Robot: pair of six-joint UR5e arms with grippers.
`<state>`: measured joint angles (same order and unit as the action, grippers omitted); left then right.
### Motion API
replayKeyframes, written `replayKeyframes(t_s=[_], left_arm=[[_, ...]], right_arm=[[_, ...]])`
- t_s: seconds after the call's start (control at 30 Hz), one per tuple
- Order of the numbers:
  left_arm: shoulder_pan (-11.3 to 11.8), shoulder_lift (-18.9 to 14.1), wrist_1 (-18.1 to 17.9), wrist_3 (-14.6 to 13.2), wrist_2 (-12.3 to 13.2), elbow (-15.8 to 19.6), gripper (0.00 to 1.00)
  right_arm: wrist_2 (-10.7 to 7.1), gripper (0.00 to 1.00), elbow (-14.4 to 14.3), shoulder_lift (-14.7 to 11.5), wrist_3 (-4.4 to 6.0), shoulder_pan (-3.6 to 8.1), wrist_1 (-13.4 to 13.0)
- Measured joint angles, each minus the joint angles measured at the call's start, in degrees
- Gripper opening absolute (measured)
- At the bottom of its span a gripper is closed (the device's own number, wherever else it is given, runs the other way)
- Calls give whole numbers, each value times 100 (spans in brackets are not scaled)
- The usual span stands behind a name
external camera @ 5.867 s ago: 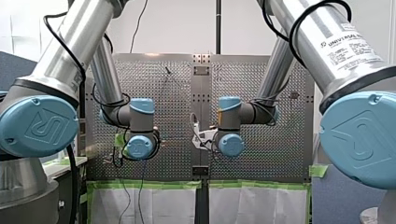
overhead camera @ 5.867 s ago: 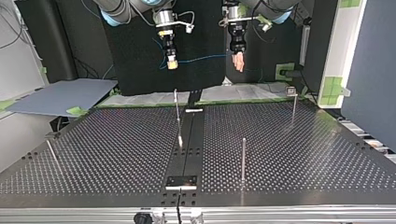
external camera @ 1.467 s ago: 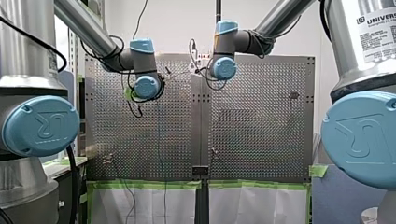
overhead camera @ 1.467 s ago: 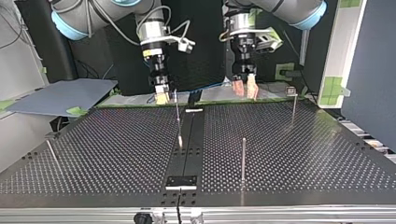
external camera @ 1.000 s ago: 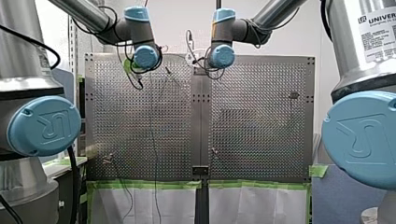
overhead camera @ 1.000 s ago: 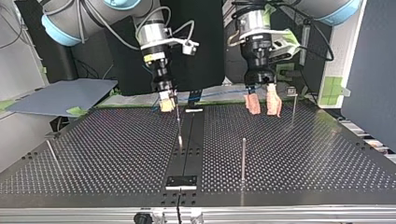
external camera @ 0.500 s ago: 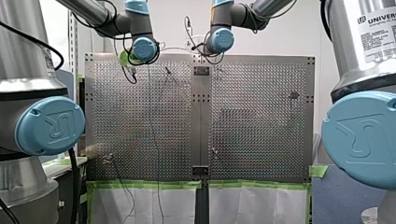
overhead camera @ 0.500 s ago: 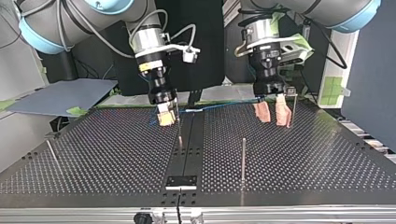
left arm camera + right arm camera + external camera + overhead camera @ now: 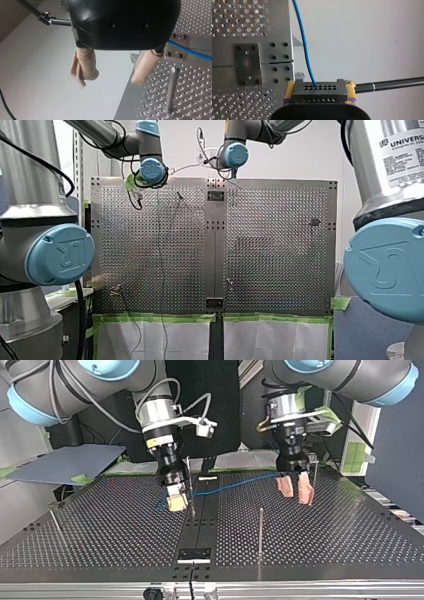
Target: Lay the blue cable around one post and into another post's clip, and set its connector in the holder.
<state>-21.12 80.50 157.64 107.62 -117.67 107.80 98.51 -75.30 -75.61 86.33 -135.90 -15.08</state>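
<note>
Clamping the black connector (image 9: 319, 94) between its yellow pads (image 9: 289, 93), my right gripper (image 9: 319, 87) carries the plug end well apart from the clip post (image 9: 314, 474). The hold seems chosen so the cable (image 9: 305, 50) leaves the connector's open face freely and can be steered without the wire itself being pinched. From that face the blue line crosses the air in a shallow sag, above the table (image 9: 325, 530), toward the clip post, where my left gripper (image 9: 297, 498) hangs with its beige pads (image 9: 85, 65) spread wide and nothing between them. That parted, empty stance reads as readiness to catch or guide the span rather than a grasp. In the top view its outer finger appears just beside the clip post, though depth there is hard to judge. In the left wrist view the cable passes beside and behind one finger, not through the gap, so it lies near the left gripper yet apart from its pads; its other end enters the connector, right between the right gripper's fingers. The cable wraps no post so far as these views show, and no clip visibly holds it. The holder (image 9: 195, 553), if the small dark plate is it, lies well apart from the clip post with no connector in it.
</note>
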Motion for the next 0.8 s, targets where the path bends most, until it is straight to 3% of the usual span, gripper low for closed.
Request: replayKeyframes(t_s=[0.3, 0.8], left_arm=[[447, 143, 470, 127, 383, -179, 100], [1308, 575, 540, 376, 1266, -809, 100]], right_arm=[[-34, 0, 324, 292, -11, -33, 39], [21, 0, 745, 551, -17, -44, -2]])
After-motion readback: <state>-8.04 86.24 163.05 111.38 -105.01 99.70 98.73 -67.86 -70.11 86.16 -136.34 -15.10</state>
